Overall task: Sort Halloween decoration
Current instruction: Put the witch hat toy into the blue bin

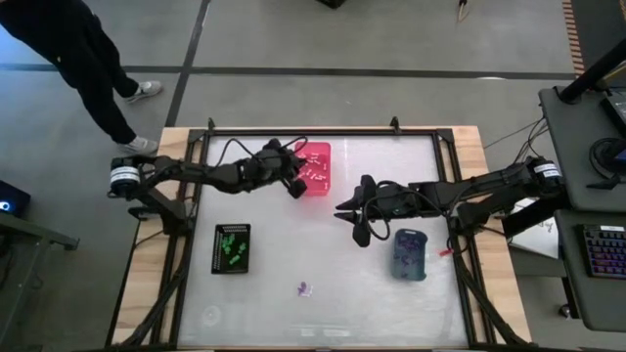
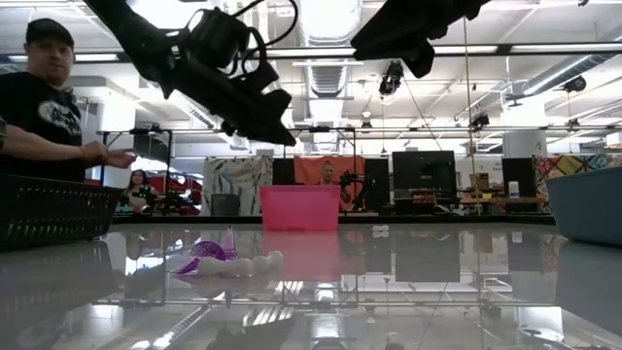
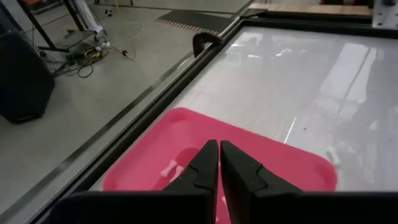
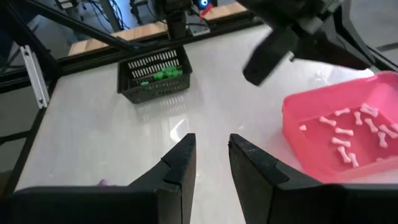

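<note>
The pink bin [image 1: 315, 168] at the table's far middle holds several white bone-shaped pieces [image 4: 348, 134]. My left gripper [image 3: 219, 155] is shut above the bin's left part [image 1: 293, 183], and nothing shows between its fingers. My right gripper [image 4: 211, 146] is open and empty over the table's middle [image 1: 350, 220], between the pink bin and the grey-blue bin [image 1: 410, 254]. The black bin [image 1: 232, 248] holds green pieces [image 4: 160, 74]. A purple piece [image 1: 304, 288] lies on the table near the front edge, with a white piece [image 2: 255, 264] beside it.
A person stands beyond the table's far left corner [image 1: 98, 68] and also shows in the low view [image 2: 39, 97]. A raised dark frame [image 1: 323, 133] edges the table. Bare tabletop lies between the bins and along the near edge.
</note>
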You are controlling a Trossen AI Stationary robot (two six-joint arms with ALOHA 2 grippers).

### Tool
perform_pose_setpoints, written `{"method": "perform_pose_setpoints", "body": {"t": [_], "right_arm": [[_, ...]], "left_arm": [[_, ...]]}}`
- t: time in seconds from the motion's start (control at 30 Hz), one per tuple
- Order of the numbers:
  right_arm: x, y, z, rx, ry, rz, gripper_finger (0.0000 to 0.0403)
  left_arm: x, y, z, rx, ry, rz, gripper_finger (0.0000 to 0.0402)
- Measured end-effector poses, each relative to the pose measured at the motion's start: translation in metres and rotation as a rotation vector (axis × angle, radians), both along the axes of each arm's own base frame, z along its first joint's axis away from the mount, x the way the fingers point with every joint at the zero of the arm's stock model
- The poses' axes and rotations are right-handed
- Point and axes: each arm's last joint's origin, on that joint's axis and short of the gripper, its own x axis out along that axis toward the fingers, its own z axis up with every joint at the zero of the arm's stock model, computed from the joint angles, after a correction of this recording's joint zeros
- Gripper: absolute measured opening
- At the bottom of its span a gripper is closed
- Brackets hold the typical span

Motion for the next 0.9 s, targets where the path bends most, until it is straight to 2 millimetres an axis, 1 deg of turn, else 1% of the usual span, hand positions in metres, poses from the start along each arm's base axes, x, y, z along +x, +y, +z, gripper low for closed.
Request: {"method": "perform_pose_setpoints", "body": {"t": [0.17, 0.33, 0.57, 0.77, 0.9], "right_arm": [[-0.001, 0.0, -0.003, 0.054, 0.025, -0.03, 0.0089], [-0.003, -0.001, -0.006, 0.102, 0.063, -0.061, 0.0089], [-0.005, -0.001, -0.009, 0.137, 0.093, -0.083, 0.0089], [-0.005, 0.001, -0.009, 0.151, 0.093, -0.084, 0.0089], [-0.006, 0.007, -0.009, 0.15, 0.095, -0.063, 0.0089]], "left_arm": [[0.001, -0.017, 0.008, -0.004, -0.032, -0.048, 0.0], [0.002, -0.046, 0.019, -0.003, -0.051, -0.143, 0.0], [-0.016, -0.09, 0.031, -0.082, 0.012, -0.255, 0.0], [-0.026, -0.125, 0.031, -0.126, 0.069, -0.359, 0.0], [-0.027, -0.149, 0.026, -0.146, 0.097, -0.498, 0.0]]}}
